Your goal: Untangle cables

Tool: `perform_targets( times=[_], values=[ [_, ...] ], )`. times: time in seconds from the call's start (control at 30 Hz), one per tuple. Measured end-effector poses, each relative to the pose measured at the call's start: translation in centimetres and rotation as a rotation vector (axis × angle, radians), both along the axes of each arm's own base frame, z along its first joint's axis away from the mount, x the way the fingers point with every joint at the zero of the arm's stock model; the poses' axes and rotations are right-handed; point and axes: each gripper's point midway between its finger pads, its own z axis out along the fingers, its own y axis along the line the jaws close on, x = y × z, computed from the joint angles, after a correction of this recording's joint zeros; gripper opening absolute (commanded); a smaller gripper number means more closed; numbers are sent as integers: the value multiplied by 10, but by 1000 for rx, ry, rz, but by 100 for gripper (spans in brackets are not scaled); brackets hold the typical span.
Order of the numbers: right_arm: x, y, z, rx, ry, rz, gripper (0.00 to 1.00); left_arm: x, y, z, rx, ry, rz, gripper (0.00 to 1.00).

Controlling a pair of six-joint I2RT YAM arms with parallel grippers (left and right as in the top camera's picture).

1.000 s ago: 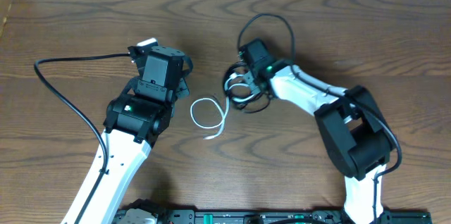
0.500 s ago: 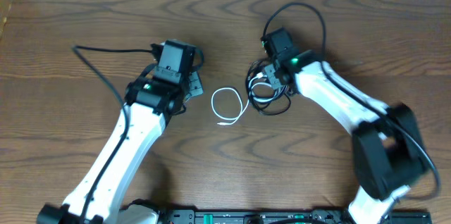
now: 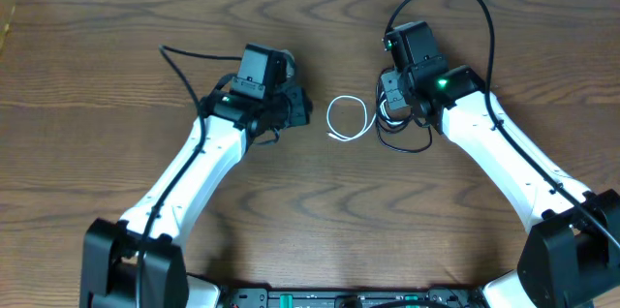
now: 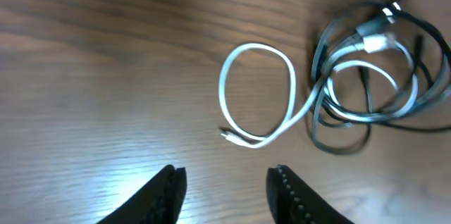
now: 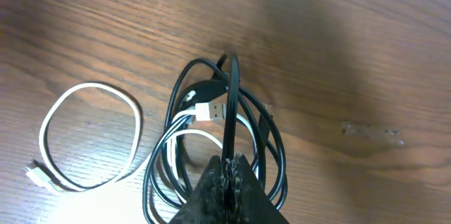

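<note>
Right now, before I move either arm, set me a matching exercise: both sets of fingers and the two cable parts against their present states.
Things:
1. left fingers
2. right fingers
3. white loop
4. black coil

States:
A. lying as one open ring, untouched
B. shut on a black strand
C. apart, nothing between them
D. bunched up, with a white plug inside

Pairs: 1-C, 2-B, 3-A, 4-D

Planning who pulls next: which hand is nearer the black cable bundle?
Right. The right hand is shut on a black strand of the bundle; the left hand hangs open beyond the white loop, which lies between it and the bundle.
</note>
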Motion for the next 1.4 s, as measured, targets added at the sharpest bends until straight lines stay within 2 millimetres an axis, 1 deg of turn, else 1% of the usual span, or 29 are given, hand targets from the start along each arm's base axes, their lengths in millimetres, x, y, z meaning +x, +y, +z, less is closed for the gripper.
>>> perform_targets(
  times=[0.17, 0.27, 0.33, 0.5, 0.7, 0.87, 1.03, 1.23, 1.4],
  values=[
    [-1, 4, 1, 30, 4, 2, 1, -4, -10, -17, -29, 58, -46, 45],
    [-2, 5, 10, 48, -11, 1, 1, -4, -18, -23, -58, 68, -86, 45],
    [-4, 5, 19, 64, -29, 2, 1, -2, -25, -25, -87, 61, -119, 45],
    [-11, 13, 45, 141, -67, 37, 1, 4, -42, -20, -166, 22, -189, 45],
    [-21, 21, 74, 236, -105, 86, 1, 5, -61, -9, -269, -20, -286, 45],
    [-29, 29, 90, 297, -119, 129, 1, 1, -74, -8, -321, -25, -347, 45],
    [-33, 35, 95, 334, -115, 155, 1, -6, -91, -11, -359, -20, -407, 45],
    [-36, 40, 96, 364, -101, 167, 1, -12, -114, 2, -441, -68, -500, 45],
    [-40, 44, 99, 392, -96, 182, 1, -16, -120, 4, -458, -70, -522, 44]
  ],
)
